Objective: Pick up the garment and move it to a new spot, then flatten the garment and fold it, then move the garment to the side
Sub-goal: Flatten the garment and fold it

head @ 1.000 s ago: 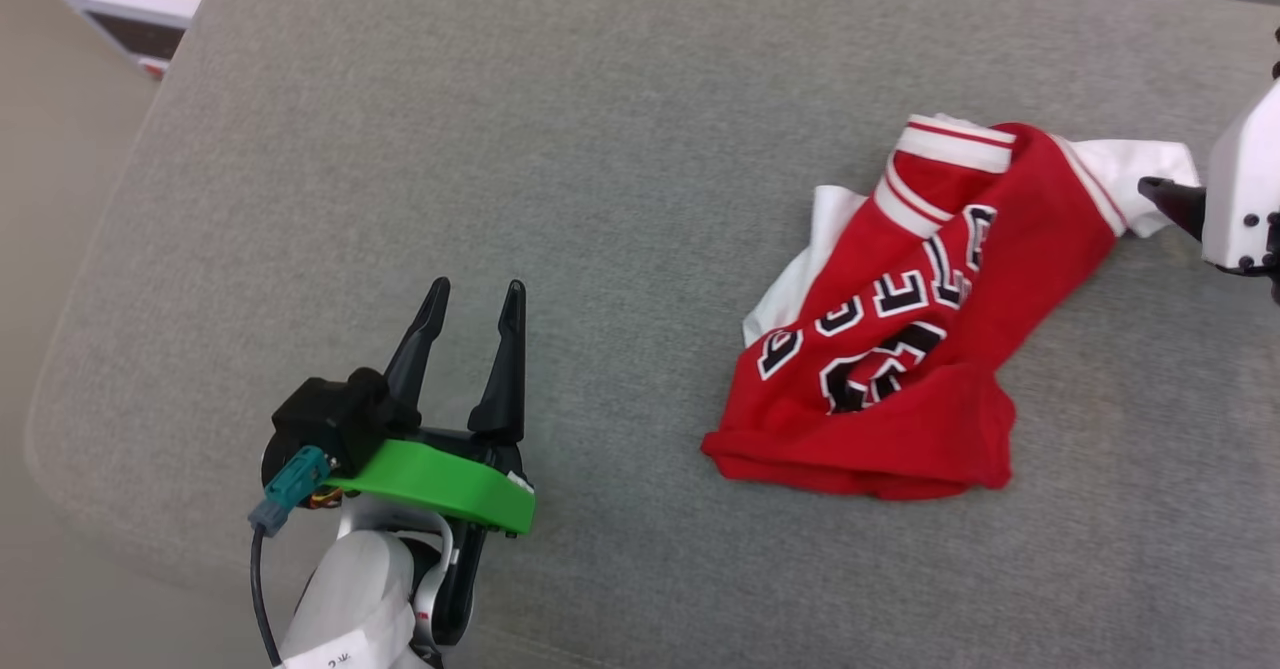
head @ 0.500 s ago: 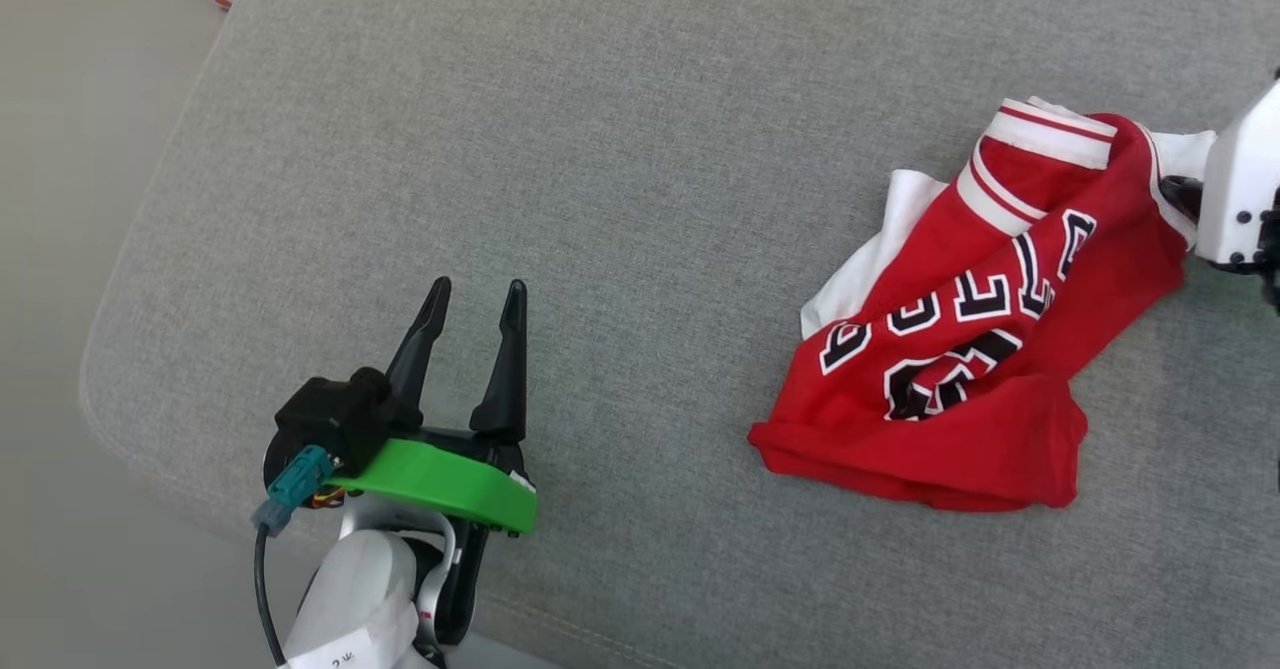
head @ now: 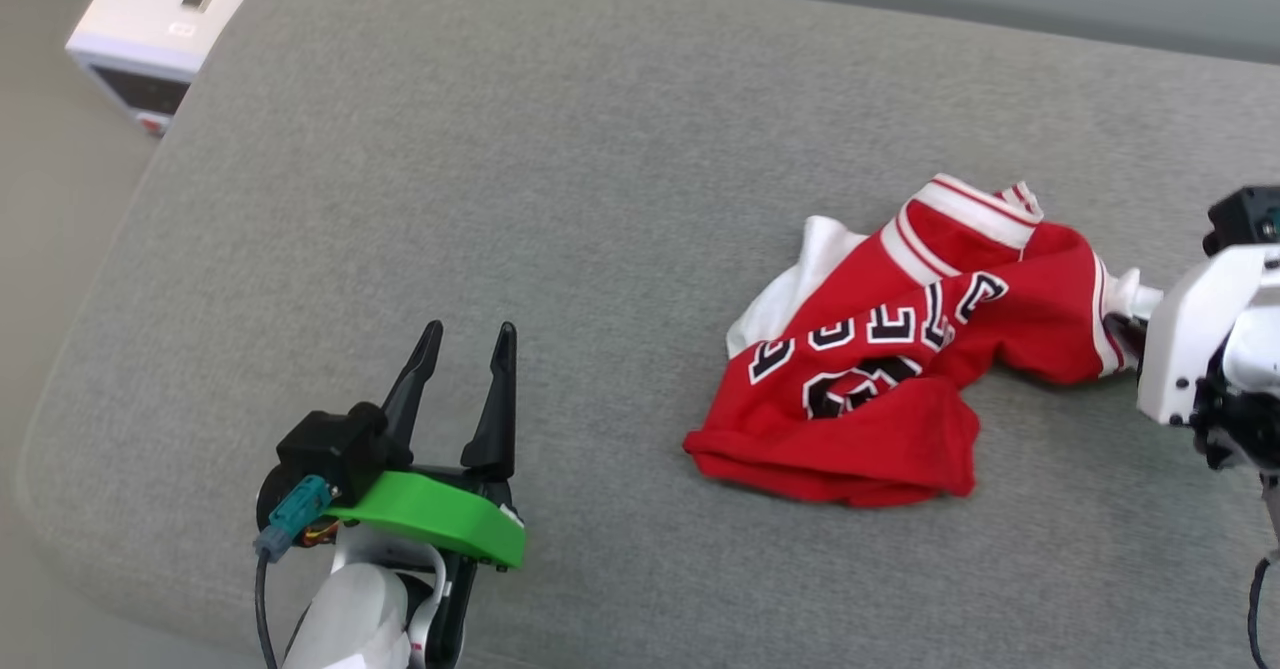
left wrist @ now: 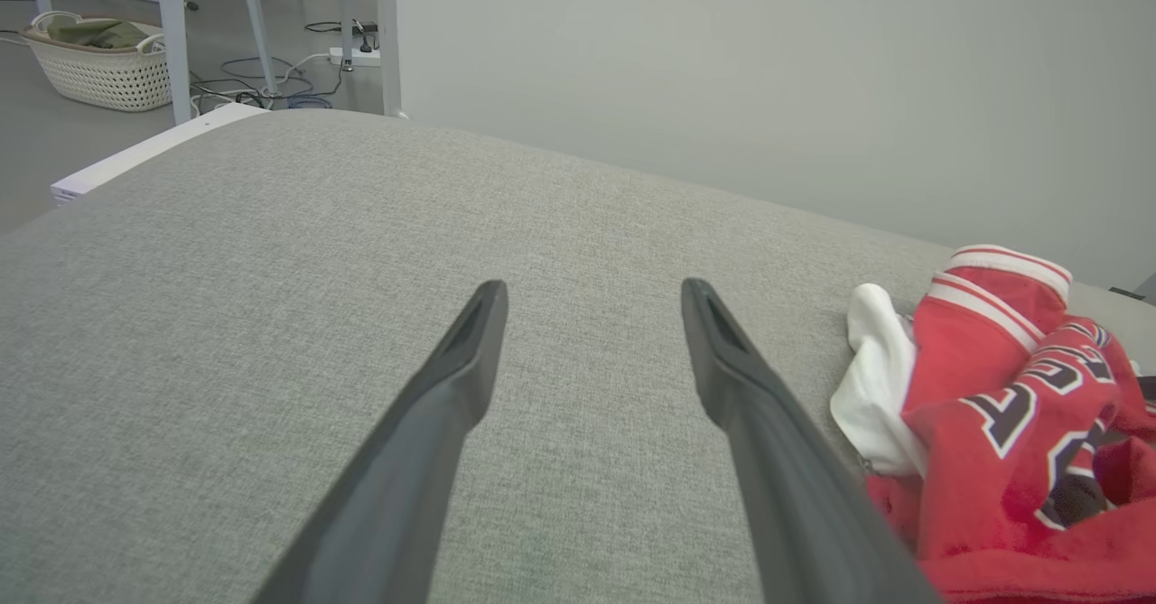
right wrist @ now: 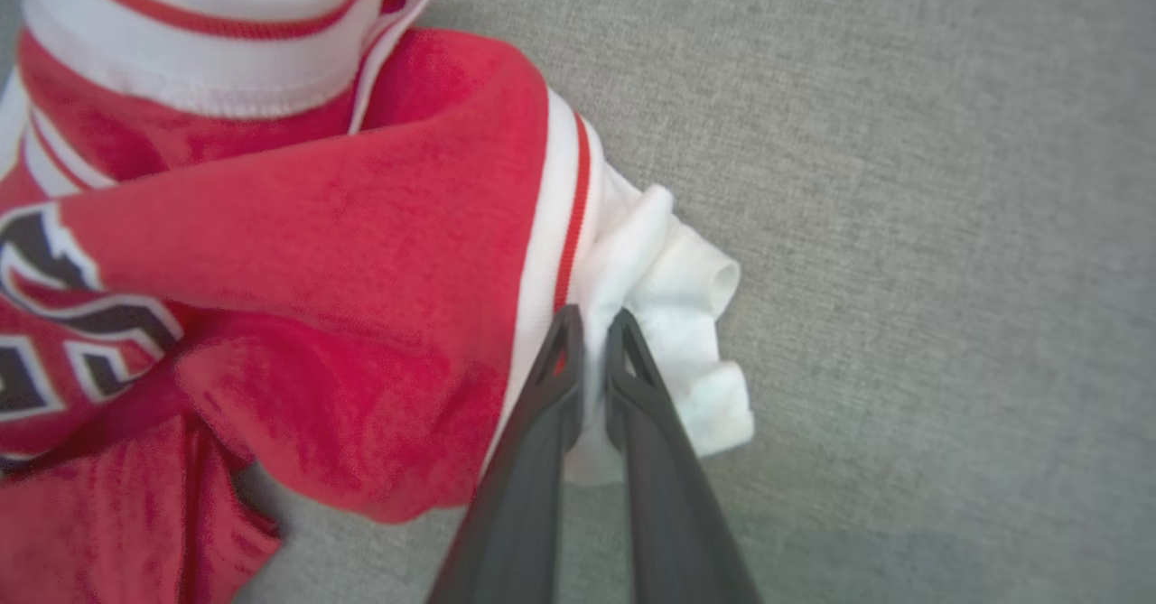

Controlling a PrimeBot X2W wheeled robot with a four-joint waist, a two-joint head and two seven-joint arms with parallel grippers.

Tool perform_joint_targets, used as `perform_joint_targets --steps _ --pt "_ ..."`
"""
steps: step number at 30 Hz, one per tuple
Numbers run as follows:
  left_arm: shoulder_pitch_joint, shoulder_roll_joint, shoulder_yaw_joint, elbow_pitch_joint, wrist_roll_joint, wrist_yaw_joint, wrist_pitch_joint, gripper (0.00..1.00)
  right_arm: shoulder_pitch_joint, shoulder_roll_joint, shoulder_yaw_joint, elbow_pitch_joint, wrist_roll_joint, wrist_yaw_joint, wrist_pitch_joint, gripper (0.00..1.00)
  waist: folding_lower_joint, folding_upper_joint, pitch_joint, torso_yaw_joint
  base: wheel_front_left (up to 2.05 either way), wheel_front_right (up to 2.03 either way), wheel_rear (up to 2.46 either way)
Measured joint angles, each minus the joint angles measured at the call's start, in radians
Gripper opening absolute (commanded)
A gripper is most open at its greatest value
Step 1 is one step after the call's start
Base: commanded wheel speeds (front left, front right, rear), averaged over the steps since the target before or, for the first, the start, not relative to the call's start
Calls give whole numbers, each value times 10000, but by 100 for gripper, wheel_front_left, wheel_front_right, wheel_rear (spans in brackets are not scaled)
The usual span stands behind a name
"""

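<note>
The garment (head: 880,349), a red jersey with white sleeves and black lettering, lies crumpled on the grey cushion (head: 560,169). My right gripper (right wrist: 591,324) is shut on the white sleeve (right wrist: 673,306) right beside the red-and-white trim; in the head view its white body (head: 1195,349) sits at the garment's right end. My left gripper (head: 465,339) stands open over bare cushion, well to the left of the garment. The left wrist view shows its fingers (left wrist: 452,387) spread, with the garment (left wrist: 1011,405) at the right.
A white box (head: 150,39) stands on the floor past the cushion's far left corner. The left wrist view shows a wicker basket (left wrist: 99,71), metal legs and cables on the floor beyond, and a plain wall behind the cushion.
My right gripper has come down and closed on the white sleeve. The head camera has shifted between frames. The left gripper stays open.
</note>
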Motion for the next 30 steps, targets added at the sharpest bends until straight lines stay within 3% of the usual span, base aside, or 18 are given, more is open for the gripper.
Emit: perform_joint_targets --steps 11,22,27,28,29,30 --pt "219 98 173 58 12 0 0 100 2371 324 -1327 -1112 8 0 -993 0 0 0 -870 -1118 0 0 0" --pt "317 155 136 203 12 0 0 100 4475 1476 -3250 -2111 -1131 0 -1430 0 0 0 -1453 -1578 0 0 0" --pt "428 176 82 265 10 0 0 100 4798 1944 -3323 -2362 -1323 0 -1668 0 0 0 -1555 -1720 0 0 0" --pt "428 178 71 267 8 0 0 100 4802 1964 -3319 -2403 -1365 0 -1806 61 -1 0 -1570 -1746 0 0 0" --pt "427 184 59 265 8 0 0 100 4801 1973 -3304 -2460 -1419 0 -2013 100 0 0 -1585 -1782 0 0 0" --pt "426 194 52 267 6 0 0 100 4795 1971 -3269 -2545 -1427 0 -2247 100 0 0 -1601 -1824 0 0 0"
